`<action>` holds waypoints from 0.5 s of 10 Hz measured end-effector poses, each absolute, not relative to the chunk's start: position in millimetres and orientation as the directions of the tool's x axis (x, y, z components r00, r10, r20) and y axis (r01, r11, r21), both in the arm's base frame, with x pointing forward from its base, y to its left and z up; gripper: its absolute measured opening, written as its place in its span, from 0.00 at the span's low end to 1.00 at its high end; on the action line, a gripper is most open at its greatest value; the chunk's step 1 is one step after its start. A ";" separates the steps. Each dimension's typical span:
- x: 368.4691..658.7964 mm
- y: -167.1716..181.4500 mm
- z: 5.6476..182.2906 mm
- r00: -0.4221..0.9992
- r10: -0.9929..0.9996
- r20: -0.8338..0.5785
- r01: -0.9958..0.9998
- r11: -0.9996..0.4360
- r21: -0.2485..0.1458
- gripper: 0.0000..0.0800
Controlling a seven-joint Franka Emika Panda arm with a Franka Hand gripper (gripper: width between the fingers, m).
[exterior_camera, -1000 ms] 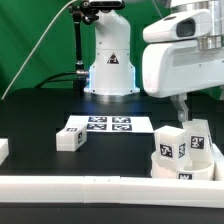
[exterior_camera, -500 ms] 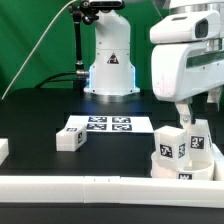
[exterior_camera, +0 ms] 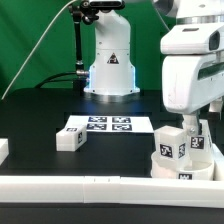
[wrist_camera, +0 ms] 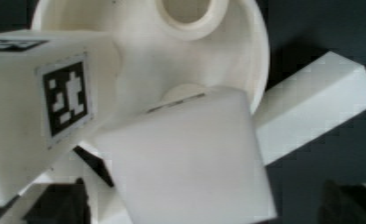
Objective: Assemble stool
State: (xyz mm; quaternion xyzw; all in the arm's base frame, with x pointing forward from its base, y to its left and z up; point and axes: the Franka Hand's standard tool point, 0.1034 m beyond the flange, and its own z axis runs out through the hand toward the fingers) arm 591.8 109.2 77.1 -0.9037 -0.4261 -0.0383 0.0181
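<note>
Gripper (exterior_camera: 193, 118) hangs over two blocky, matte-white legs (exterior_camera: 170, 147) standing on the round seat (exterior_camera: 178, 170); fingers are open. Third leg (exterior_camera: 69, 140) lies at seat's 9 o'clock.

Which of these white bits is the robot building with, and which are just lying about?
For the job: round seat; upright leg standing on it; second leg beside that; loose leg lying apart.
Just lying about: marker board; long front rail.

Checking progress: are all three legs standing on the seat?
No, one leg lies on the table beside the marker board, apart from the seat.
</note>
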 end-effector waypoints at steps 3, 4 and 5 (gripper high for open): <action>591.0 108.1 74.6 0.636 0.767 0.082 0.770 -0.638 -0.003 0.79; 591.0 107.8 74.6 0.637 0.766 0.082 0.769 -0.639 -0.003 0.58; 591.2 107.7 74.6 0.638 0.766 0.082 0.769 -0.640 -0.002 0.43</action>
